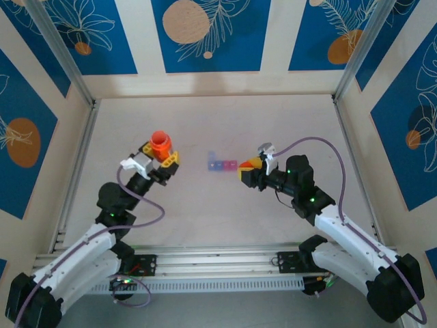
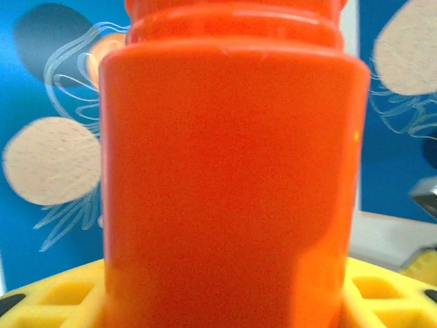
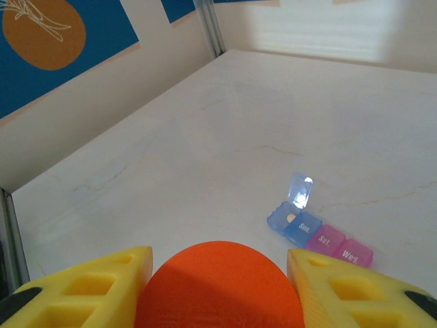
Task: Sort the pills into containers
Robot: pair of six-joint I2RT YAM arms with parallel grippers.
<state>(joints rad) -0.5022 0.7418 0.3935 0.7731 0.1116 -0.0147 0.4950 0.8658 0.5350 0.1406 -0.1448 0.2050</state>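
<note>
While both tools are clamped on orange items, the pill-box strip (image 1: 222, 164) lies flat on the worktop (image 1: 218, 123) between them.

Left tool (image 1: 162, 152): yellow fingers (image 2: 54, 301) closed on either side of an upright orange bottle (image 1: 160, 141), held well left of the strip. Right tool (image 1: 247, 169): closed on an orange round piece (image 1: 255, 162); can't tell what it is. In the top view the strip sits just left of the right tool, not touching it and nearer to it than to the left tool. The right wrist view puts the strip ahead and right of that tool's fingers (image 3: 355, 294). Sections run blue, blue, pink, pink. The end blue lid (image 3: 300, 190) is flipped up; the other three are shut.
</note>
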